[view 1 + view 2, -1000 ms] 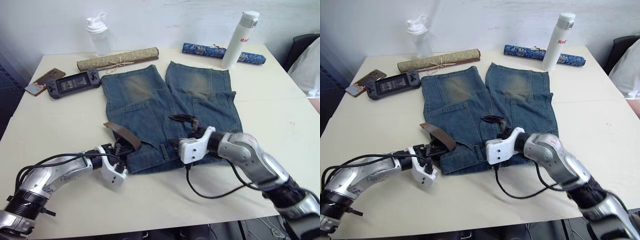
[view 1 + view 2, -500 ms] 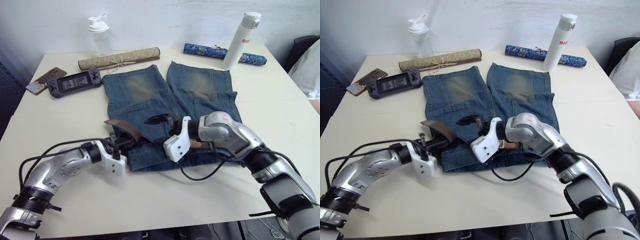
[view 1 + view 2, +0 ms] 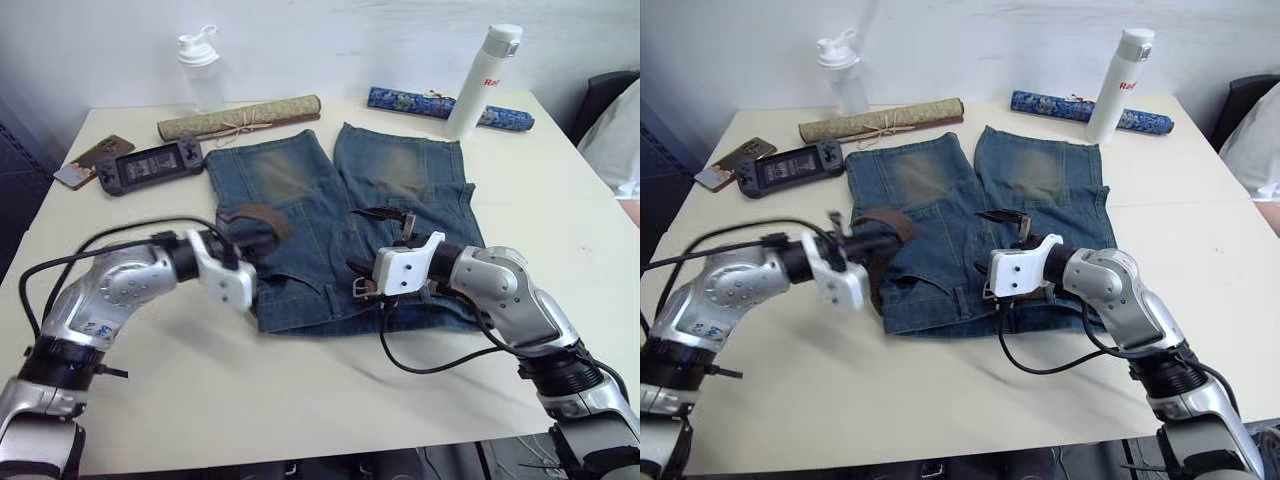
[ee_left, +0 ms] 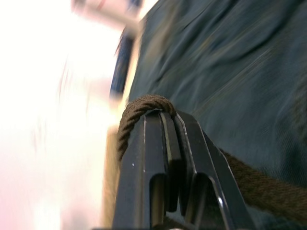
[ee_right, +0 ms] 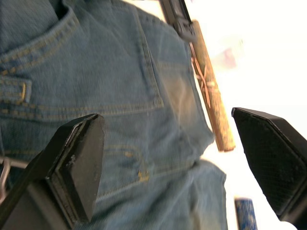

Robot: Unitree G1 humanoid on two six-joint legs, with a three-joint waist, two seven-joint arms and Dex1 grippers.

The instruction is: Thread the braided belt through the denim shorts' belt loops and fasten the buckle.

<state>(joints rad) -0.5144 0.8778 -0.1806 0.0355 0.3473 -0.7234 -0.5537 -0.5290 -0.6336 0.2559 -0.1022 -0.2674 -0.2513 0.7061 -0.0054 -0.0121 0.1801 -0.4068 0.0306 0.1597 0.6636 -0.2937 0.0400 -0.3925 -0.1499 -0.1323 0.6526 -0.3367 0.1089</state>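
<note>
Left eye view showed the denim shorts (image 3: 340, 230) flat at frame centre. Left gripper (image 4: 165, 143) was clamped on the braided belt (image 4: 139, 108); right gripper (image 5: 168, 158) stood spread. Belt judged limp and light; grip away from the buckle (image 3: 362, 287).

Clutter along the table's (image 3: 300, 390) far edge.
Shaker bottle (image 3: 198, 70), tan mat (image 3: 238, 117), blue mat (image 3: 440, 103), white flask (image 3: 480, 80); phone (image 3: 88, 160) and game console (image 3: 150, 166) near the far-left corner.
</note>
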